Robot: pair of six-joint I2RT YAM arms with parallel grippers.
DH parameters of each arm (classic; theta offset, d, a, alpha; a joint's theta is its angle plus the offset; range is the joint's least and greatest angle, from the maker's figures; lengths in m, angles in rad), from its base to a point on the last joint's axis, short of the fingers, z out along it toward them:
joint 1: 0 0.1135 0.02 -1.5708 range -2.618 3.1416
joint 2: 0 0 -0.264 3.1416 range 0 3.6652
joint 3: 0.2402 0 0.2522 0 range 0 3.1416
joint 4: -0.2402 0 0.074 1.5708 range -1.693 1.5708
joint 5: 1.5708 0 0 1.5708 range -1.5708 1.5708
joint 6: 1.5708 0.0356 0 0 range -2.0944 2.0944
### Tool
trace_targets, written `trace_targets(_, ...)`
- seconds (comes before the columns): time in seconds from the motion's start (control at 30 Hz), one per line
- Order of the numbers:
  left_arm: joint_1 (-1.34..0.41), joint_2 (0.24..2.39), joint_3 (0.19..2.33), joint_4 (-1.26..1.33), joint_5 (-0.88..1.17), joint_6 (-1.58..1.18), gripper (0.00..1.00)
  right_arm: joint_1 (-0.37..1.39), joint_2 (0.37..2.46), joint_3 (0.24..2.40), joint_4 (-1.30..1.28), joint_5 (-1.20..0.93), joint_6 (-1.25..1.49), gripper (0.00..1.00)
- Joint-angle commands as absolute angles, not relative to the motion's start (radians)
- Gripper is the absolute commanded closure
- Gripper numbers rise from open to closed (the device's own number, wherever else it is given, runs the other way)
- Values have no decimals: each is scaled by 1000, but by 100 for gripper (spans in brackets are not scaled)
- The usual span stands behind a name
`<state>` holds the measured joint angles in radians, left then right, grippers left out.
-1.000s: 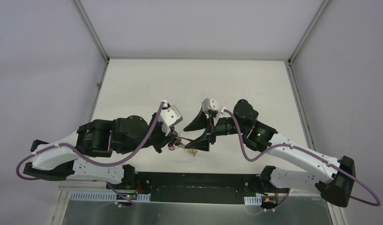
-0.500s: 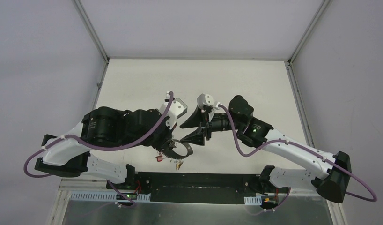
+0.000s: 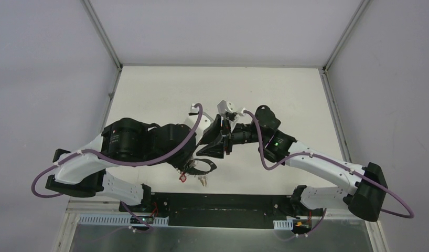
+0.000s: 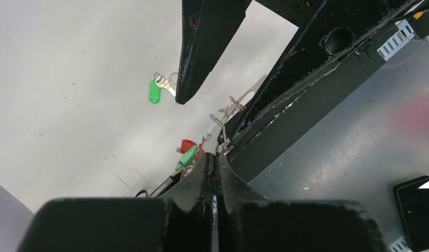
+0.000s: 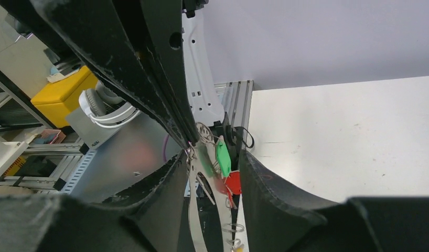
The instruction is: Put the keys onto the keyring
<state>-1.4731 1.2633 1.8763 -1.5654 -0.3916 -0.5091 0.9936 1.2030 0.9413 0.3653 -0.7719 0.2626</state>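
My left end effector (image 4: 213, 160) is clenched. Its two black fingers are pressed together at the bottom centre of the left wrist view. At their tips it grasps the large thin grey metal keyring (image 5: 193, 210), holding it up off the white worktop (image 5: 349, 136).

Small keys hang from the ring, one with a green cap (image 5: 223, 155) and one with a red cap (image 5: 233, 184). The red sits just below the green, in the lower middle of the right wrist view.

My right end effector (image 5: 210, 160) is released. Its fingers stand apart at the bottom of that view, one on each side of the ring's grey band and the hanging caps. The band runs just beside the finger at lower left; I cannot tell whether they touch.

In the top view both end effectors meet at the centre of the frame, near the bottom edge of the worktop. The ring shows just below them.

A small silver key with a bright green plastic cap (image 4: 155, 91) lies loose on the worktop in the upper left of the left wrist view, apart from the ring.
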Motion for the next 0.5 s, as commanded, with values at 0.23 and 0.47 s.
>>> trace_targets(0.23, -1205, 1204, 1655, -1095, -179, -294, 100, 832, 994, 799, 335, -716, 313, 52)
trace_targets(0.47, -934, 1243, 1602, -963, 138, -110, 100, 717, 895, 766, 198, -787, 282, 51)
